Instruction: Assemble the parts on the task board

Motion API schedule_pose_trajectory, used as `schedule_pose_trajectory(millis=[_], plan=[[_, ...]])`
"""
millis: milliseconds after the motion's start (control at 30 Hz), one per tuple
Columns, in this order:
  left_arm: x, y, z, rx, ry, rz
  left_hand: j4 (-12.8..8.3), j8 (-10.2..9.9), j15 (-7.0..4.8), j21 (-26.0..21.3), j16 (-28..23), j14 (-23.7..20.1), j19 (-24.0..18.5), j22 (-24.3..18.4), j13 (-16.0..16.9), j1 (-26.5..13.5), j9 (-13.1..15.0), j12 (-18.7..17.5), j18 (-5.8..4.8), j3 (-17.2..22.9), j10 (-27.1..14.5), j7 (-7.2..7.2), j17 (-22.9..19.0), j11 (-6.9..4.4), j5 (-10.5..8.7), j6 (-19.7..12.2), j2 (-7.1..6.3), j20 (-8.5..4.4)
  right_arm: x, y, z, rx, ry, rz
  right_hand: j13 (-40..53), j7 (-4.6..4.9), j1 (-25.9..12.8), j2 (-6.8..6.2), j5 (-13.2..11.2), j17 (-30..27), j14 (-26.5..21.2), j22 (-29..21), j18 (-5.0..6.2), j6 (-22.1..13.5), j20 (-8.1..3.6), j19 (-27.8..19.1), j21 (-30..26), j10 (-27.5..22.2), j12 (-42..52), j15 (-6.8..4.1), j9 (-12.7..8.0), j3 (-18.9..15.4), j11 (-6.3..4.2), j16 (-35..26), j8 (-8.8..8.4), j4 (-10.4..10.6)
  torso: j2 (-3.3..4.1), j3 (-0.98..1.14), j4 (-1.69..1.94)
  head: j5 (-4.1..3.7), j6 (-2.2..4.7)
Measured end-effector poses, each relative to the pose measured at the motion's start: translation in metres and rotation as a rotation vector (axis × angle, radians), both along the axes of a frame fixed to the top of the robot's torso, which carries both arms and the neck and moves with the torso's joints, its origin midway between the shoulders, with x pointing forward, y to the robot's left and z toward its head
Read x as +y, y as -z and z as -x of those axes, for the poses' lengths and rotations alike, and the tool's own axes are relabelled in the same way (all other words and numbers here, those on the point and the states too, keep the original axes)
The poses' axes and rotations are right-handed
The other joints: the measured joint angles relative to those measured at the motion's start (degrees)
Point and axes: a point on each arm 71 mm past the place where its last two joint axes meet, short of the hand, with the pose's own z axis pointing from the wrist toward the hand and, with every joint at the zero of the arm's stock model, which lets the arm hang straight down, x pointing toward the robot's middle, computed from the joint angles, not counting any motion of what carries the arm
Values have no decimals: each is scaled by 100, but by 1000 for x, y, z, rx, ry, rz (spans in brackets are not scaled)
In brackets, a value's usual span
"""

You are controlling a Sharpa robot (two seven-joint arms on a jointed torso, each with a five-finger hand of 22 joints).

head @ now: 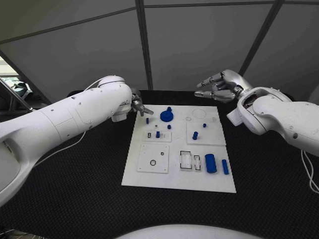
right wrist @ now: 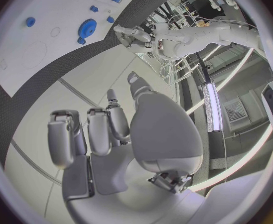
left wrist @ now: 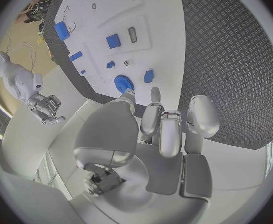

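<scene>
Parts on the task board (head: 180,179): blue gear (head: 167,116) with a knob on top sits at the board's far edge, just beside the left hand (head: 139,108), toward its fingertip side. Left hand is clearly the nearer one; right hand (head: 218,87) hangs beyond the board's far right corner, lifted off the bench (head: 80,199) and well apart from every part.

Left hand: fingers loosely curled, slightly apart, holding nothing, hovering at the board's far left corner. Right hand: fingers half curled, nothing in it either.

Other parts, further from the left hand: small blue pegs (head: 195,135) standing mid-board, long axes upright; a thick blue cylinder (head: 211,163) and a thinner blue bar (head: 225,166) lying flat at the near right, long axes running along the board's length, toward the robot. Those two are nearer the right arm's side.

Materials: board is smooth matte white plate with raised square tiles, round holes and rectangular slots. Parts look like hard blue plastic; gear rim is toothed. Bench is black with a ribbed non-slip weave.

My read: gear is the natural first pick, left hand.
</scene>
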Motion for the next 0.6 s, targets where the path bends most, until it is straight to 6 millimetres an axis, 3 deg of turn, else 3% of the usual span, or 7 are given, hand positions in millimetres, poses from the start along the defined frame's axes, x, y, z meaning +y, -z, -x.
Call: schedule_pose_trajectory(millis=[600], plan=[[-6,13,-10,44,5,-10,0,-38,20,-44,0,-21,-20,-23,0,24,-94,-30,0,-31,-20,8,0,20,0,9,24,21,6,0,1,1,-12,-4,0,0,0,0,31,-1,0,0,0,0,0,0,0,0,0,0,-1,0,0,0,0,0,-3,-2,7,-7,-66]])
